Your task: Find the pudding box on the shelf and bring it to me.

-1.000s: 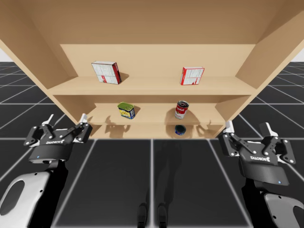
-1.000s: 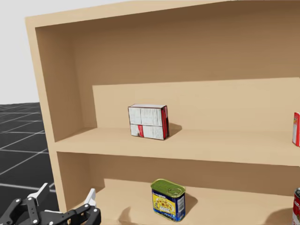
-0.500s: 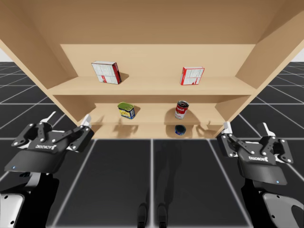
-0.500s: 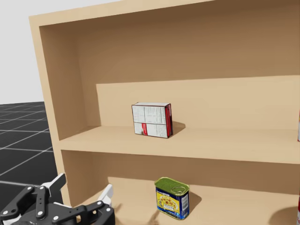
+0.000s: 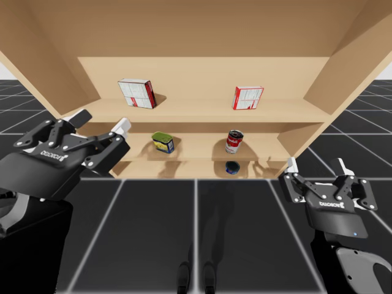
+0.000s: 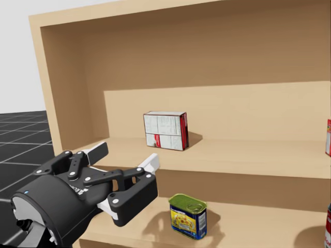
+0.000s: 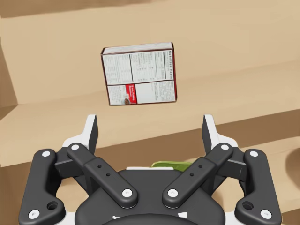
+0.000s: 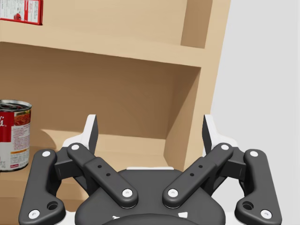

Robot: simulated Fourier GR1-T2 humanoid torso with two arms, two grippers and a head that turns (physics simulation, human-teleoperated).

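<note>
Holding the left gripper up level with the front edge of the upper shelf, with both fingers spread wide and gripping nothing. Looking along it at the pudding box, white with a dark red side, standing upright on the left part of that upper shelf, close to the back wall. Finding the box straight ahead of the gripper, in line with the gap between the fingers, beyond their tips and touching neither. Holding the right gripper low, before the shelf's right side wall, with fingers likewise apart and empty. Noting a red box on the same upper shelf, well apart from the pudding box; on the lower shelf a green-topped tin and a red can, with a small blue can just below the latter.
</note>
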